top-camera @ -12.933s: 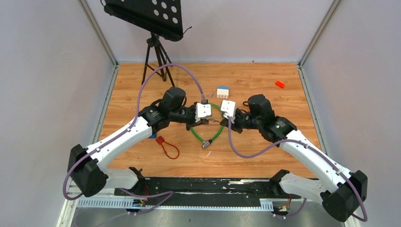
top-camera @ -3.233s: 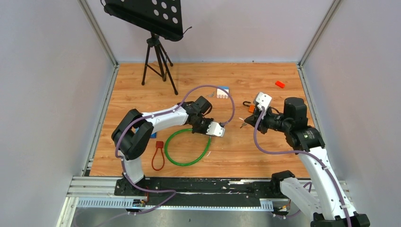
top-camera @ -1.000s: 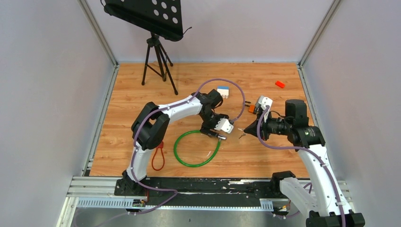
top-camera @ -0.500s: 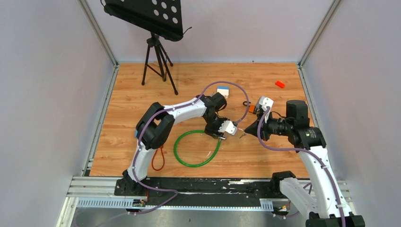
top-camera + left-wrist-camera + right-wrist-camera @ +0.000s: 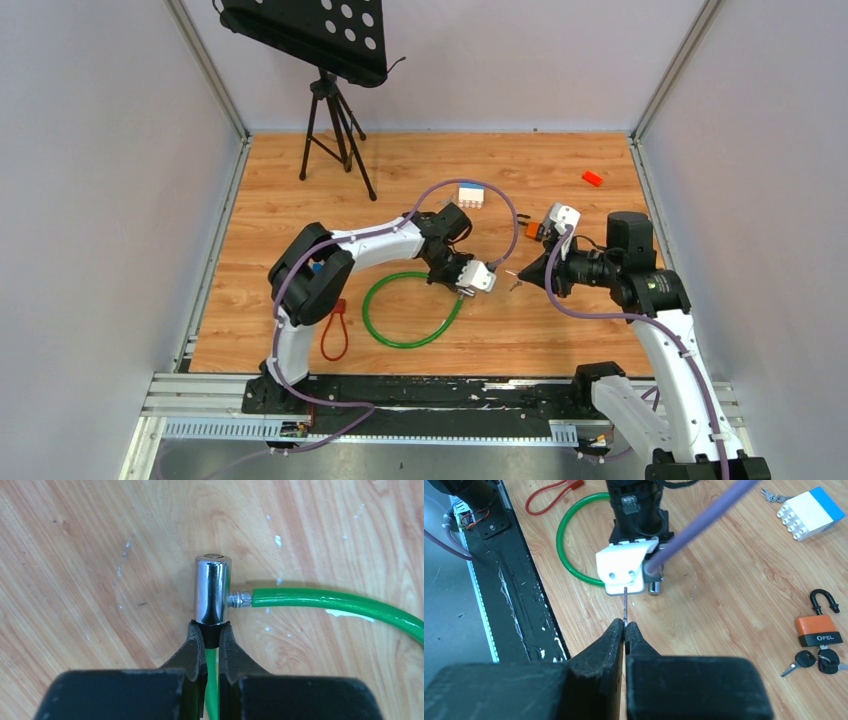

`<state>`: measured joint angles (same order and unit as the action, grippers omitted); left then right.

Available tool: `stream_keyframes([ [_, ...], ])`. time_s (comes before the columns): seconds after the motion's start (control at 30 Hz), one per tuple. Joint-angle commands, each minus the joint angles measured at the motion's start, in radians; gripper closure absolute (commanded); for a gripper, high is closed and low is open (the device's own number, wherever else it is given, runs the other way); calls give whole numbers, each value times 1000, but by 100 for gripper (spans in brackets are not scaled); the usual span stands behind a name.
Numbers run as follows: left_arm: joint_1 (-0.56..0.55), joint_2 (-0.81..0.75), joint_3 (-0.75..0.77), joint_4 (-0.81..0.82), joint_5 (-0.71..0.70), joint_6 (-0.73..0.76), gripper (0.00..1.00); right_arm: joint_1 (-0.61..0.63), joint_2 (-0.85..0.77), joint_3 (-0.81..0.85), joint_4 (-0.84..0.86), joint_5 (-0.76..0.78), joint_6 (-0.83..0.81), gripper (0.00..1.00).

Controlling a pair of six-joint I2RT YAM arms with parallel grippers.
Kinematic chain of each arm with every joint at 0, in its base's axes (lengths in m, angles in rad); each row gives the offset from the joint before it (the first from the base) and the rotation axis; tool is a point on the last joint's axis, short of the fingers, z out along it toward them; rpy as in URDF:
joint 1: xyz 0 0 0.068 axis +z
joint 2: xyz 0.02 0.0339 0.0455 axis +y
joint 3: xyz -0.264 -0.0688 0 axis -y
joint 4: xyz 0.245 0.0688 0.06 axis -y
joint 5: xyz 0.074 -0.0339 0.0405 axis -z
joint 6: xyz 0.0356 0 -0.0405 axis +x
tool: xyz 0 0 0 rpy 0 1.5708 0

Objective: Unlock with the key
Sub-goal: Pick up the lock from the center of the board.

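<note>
The left gripper (image 5: 212, 630) is clenched on the green cable lock (image 5: 325, 602), its two black fingers (image 5: 192, 652) pinching the dark collar right at the foot of the chrome barrel (image 5: 212, 590). The barrel juts straight out beyond the fingertips, lying on the wooden table (image 5: 300, 190). The cable's other end plugs into the barrel's side, just right of the tips as the wrist camera sees it. A strip of green runs back between the fingers.

The right gripper (image 5: 625, 629) is pressed tight on a thin key (image 5: 624, 602) (only the slim metal blade shows). The key sticks out ahead of its tips toward the white camera mount (image 5: 624, 572) on the left wrist. Whether blade and mount touch, I cannot tell. The barrel peeps out just beyond, slightly right. Well off to the right of those fingers sit an orange padlock (image 5: 817, 628) and a white-and-blue block (image 5: 810, 511).
</note>
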<state>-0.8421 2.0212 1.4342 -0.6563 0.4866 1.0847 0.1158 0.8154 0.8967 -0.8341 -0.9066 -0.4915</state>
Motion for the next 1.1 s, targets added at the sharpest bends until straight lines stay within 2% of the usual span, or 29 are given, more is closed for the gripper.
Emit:
stream_keyframes([
  [0.0, 14, -174, -57, 39, 22, 29, 100, -5, -10, 19, 11, -9, 7, 100],
  [0.17, 43, -381, -205, 161, 94, 30, 100, -4, 15, 10, 63, -45, 60, 100],
  [0.37, 48, -644, -420, 416, 117, -31, 100, -1, 93, 54, 104, -117, 110, 100],
  [0.63, 47, -780, -454, 440, 80, -120, 100, 99, 178, 133, 174, -131, 213, 100],
  [0.8, 48, -832, -511, 504, 45, -146, 100, 180, 239, 165, 179, -117, 220, 100],
  [1.07, 48, -867, -584, 649, -10, -224, 100, 206, 329, 194, 187, -138, 244, 100],
])
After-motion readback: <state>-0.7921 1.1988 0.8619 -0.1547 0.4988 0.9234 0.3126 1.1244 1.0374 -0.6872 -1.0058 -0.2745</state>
